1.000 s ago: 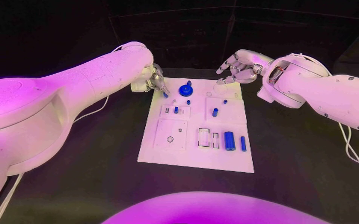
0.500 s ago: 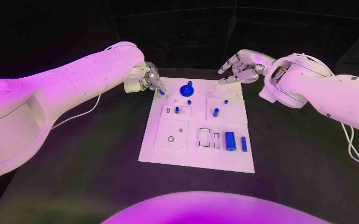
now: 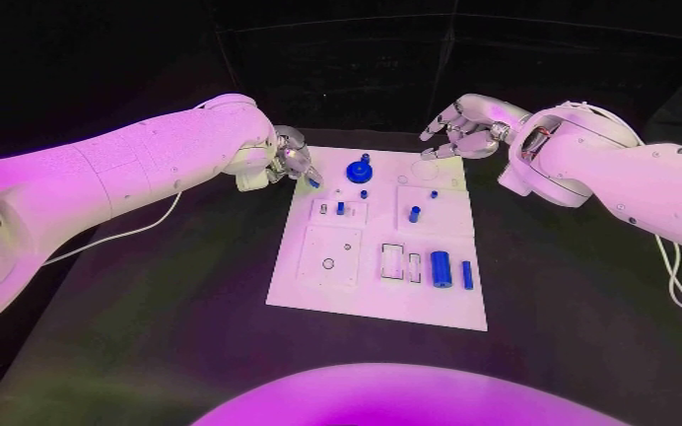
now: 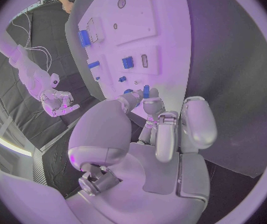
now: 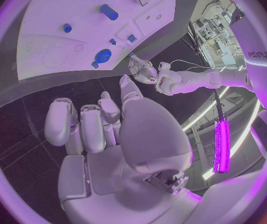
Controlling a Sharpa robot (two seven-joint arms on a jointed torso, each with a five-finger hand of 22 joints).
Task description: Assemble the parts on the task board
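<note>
While the left hand (image 3: 292, 158) pinches a small blue part (image 4: 145, 91) just beside the far left corner of the task board (image 3: 334, 288), the right hand (image 3: 457, 130) hovers released near its far right corner. The step in hand seems to be placing this part, so the next move calls for a careful lowering into a free hole.

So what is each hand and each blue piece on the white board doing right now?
left hand: at the board's far left corner, pinching a small blue part
right hand: raised over the board's far right corner, holding nothing, fingers apart
task board: flat on the table
round blue knob: standing at the board's far edge
big blue cylinder: lying on its side
thin blue pin: lying beside the cylinder
</note>
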